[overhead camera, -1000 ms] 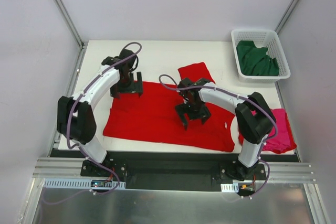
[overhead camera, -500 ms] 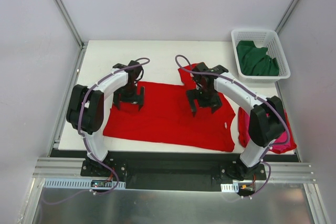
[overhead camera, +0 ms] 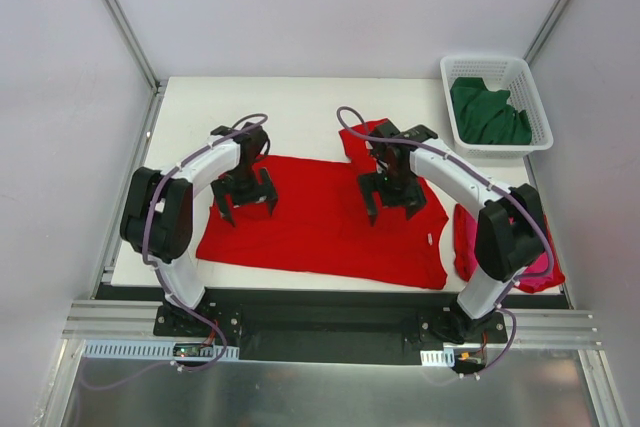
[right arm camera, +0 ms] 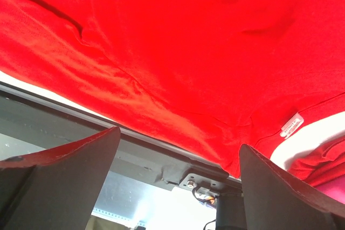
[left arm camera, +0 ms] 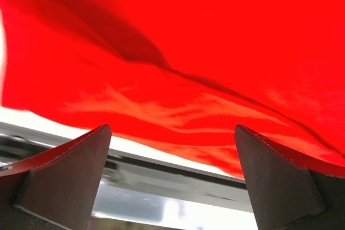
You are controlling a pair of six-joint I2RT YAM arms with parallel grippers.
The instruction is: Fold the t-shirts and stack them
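The bright red t-shirt (overhead camera: 315, 227) lies spread flat across the middle of the table, one sleeve (overhead camera: 360, 137) poking toward the back. Over its left part hovers my left gripper (overhead camera: 246, 207), open and holding nothing; its wrist view shows red cloth (left arm camera: 178, 52) beyond the wide-apart fingers (left arm camera: 64, 179). My right gripper (overhead camera: 392, 206) is open above the shirt's right part, with the red fabric (right arm camera: 188, 52) and a white label (right arm camera: 291, 125) ahead of it. The magenta-pink t-shirt (overhead camera: 541, 269) lies at the near right, partly behind the right arm. The dark green t-shirt (overhead camera: 488, 115) sits in the basket.
The white lattice basket (overhead camera: 447, 69) stands at the back right corner. The table's near edge and a metal rail (overhead camera: 330, 332) run just behind the arm bases. Grey walls close in the left and right sides.
The left gripper came from the shirt's far left edge toward the near side, over the cloth. The right gripper shifted only slightly, staying over the shirt's right part near the sleeve. Both stayed open.
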